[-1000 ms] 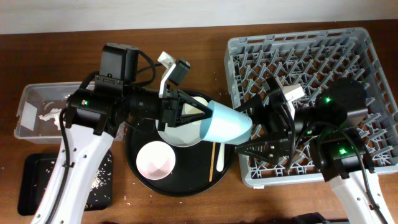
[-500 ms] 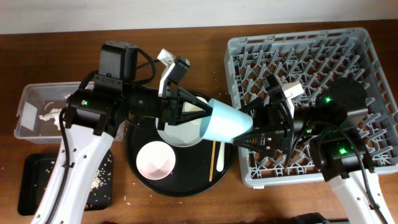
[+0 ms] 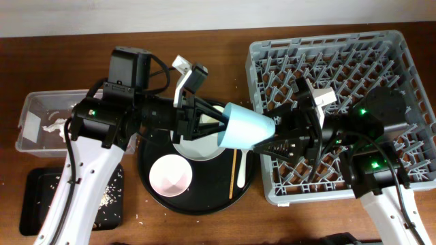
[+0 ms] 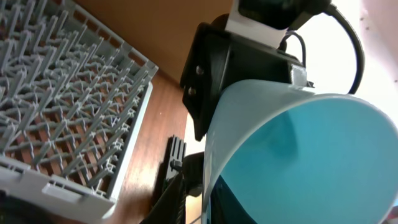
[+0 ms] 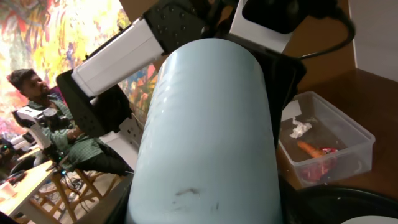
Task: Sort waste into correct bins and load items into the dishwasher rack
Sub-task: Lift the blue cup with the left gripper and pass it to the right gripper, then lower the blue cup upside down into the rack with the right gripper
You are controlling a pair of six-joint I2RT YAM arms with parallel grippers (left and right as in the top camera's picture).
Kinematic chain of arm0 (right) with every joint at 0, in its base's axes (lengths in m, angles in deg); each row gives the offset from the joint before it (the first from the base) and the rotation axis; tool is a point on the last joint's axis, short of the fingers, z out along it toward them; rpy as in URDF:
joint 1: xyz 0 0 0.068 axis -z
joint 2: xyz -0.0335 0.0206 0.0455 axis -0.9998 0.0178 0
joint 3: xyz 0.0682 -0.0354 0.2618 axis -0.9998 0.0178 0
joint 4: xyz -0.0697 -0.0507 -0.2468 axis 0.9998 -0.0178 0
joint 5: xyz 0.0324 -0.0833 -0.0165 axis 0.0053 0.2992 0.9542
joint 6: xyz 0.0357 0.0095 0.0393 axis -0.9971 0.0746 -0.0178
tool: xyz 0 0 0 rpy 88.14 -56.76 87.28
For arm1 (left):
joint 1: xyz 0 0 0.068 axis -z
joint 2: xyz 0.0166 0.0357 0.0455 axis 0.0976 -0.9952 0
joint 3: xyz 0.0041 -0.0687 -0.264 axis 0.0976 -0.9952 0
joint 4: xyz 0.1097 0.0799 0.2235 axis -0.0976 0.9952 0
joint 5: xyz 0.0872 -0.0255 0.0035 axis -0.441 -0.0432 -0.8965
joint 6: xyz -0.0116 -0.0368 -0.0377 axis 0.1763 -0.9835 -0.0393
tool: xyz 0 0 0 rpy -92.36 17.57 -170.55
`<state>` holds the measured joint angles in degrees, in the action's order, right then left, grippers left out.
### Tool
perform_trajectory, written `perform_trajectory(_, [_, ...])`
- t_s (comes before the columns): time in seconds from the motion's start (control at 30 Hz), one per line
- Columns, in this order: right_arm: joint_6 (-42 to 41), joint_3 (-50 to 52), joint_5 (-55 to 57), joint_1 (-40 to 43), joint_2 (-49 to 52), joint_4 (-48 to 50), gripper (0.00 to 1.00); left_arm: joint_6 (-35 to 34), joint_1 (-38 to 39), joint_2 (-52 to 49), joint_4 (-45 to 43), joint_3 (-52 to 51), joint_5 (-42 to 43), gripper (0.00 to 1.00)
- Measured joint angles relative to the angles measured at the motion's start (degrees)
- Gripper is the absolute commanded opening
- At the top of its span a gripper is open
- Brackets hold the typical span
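light-blue cup (image 3: 246, 126): it lies on its side up in the air, in the middle of the overhead view, between the two arms. Its wide mouth faces left and its bottom faces right.
left fingers (image 3: 201, 109): they are at the cup's mouth. The cup hides their tips, but they are slightly open; I cannot tell if they hold it.
right fingers (image 3: 278, 148): they are at the cup's bottom end. In the right wrist view the cup fills the middle and hides them, but they are closed on the cup and hold it.
rack (image 3: 340, 54): upper right. The right arm covers its lower middle.
plate (image 3: 197, 144): on the round black tray (image 3: 204, 204), mostly hidden under the left arm and the cup.
bowl (image 3: 170, 175): in plain sight on the same tray.
fork (image 3: 241, 171) and chopstick (image 3: 232, 178): their top ends go under the cup.
clear tub (image 3: 27, 112): far left, its right end under the left arm. A tissue (image 3: 53, 126) shows inside. The right wrist view also shows a carrot (image 5: 309, 149) and a red wrapper (image 5: 328, 153) in it.
black tray (image 3: 34, 204): lower left, partly under the arm, with crumbs (image 3: 105, 197).
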<state>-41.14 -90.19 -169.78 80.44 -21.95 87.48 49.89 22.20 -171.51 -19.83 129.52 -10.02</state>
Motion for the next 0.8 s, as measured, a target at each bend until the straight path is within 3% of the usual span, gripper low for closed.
perform_trajectory(0.2, [0.0, 0.0, 1.5, -0.2, 0.0, 0.8, 0.4, 0.0, 0.1, 0.0, 2.6, 0.1, -1.7, 0.13])
perform_trajectory(0.27, [0.0, 0.0, 2.2, -0.2, 0.0, 0.8, 0.4, 0.3, 0.1, 0.0, 2.9, 0.1, -1.9, 0.23])
perform_trajectory(0.47, [0.0, 0.1, 5.1, -0.2, 0.4, 1.1, 0.4, 1.0, -1.4, 0.0, 2.3, 0.1, -4.7, 0.29])
perform_trajectory(0.7, [0.3, 0.0, 10.1, -0.2, 1.1, 0.2, 0.4, 1.3, -13.3, -0.2, 1.5, 0.1, -9.8, 0.29])
perform_trajectory(0.73, [0.3, -0.1, 12.1, -0.2, 1.3, -1.6, 0.41, 1.3, -14.8, -0.2, 1.4, 0.1, -10.8, 0.3])
perform_trajectory(0.77, [0.4, -0.1, 15.9, -0.2, 1.6, -4.1, 0.45, 1.2, -16.0, -0.2, 1.3, 0.1, -12.9, 0.44])
perform_trajectory(0.8, [0.5, -0.1, 19.0, -0.2, 1.9, -5.2, 0.46, 1.2, -16.4, -0.2, 1.3, 0.1, -14.6, 0.47])
